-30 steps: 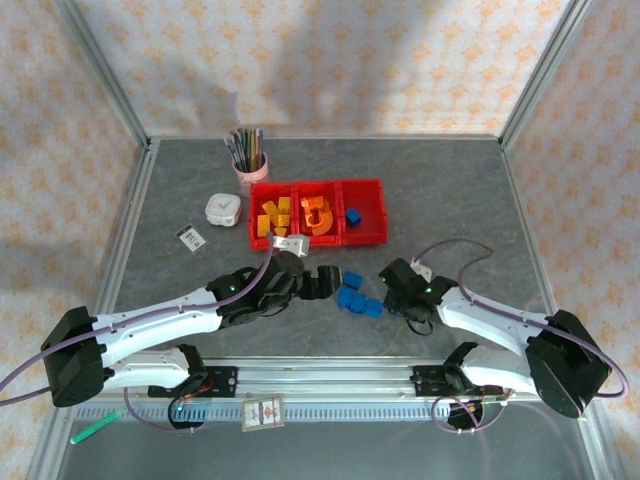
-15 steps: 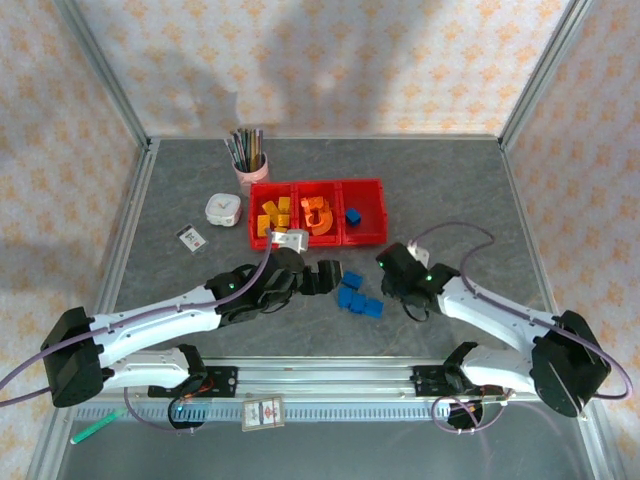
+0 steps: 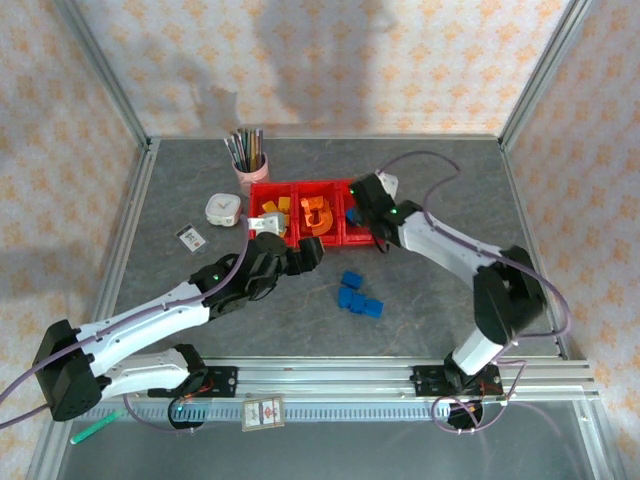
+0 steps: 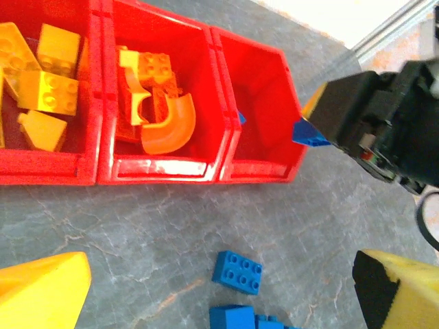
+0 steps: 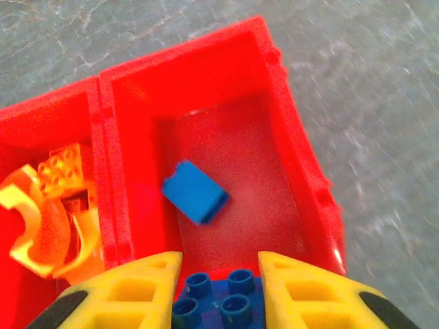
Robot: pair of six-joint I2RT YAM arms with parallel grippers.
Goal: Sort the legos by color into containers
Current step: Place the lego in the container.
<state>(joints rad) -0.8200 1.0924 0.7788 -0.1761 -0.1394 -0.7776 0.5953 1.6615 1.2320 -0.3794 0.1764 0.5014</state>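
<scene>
- Two other items, a pink cup of pens (image 3: 250, 165) and a white round gadget (image 3: 223, 208), are placed toward the far-left corner of the table (image 3: 450, 190).
- Three joined red bins (image 3: 335, 240) are set in a row just to the right of these, toward the far edge.
- Yellow blocks (image 4: 48, 72) are held in the left bin, orange blocks and arches (image 4: 161, 116) in the middle bin, and one blue block (image 5: 194, 192) in the right bin.
- The left gripper (image 3: 308, 256) is seen on the near side of the left and middle bins, its yellow fingers (image 4: 44, 295) spread wide with nothing between them.
- Several loose blue bricks (image 3: 357, 298) are grouped near the table's centre, apart from the bins.
- The right gripper (image 5: 218, 277) is held over the near wall of the right bin, with a blue brick (image 5: 214, 307) pinched between its fingers.
</scene>
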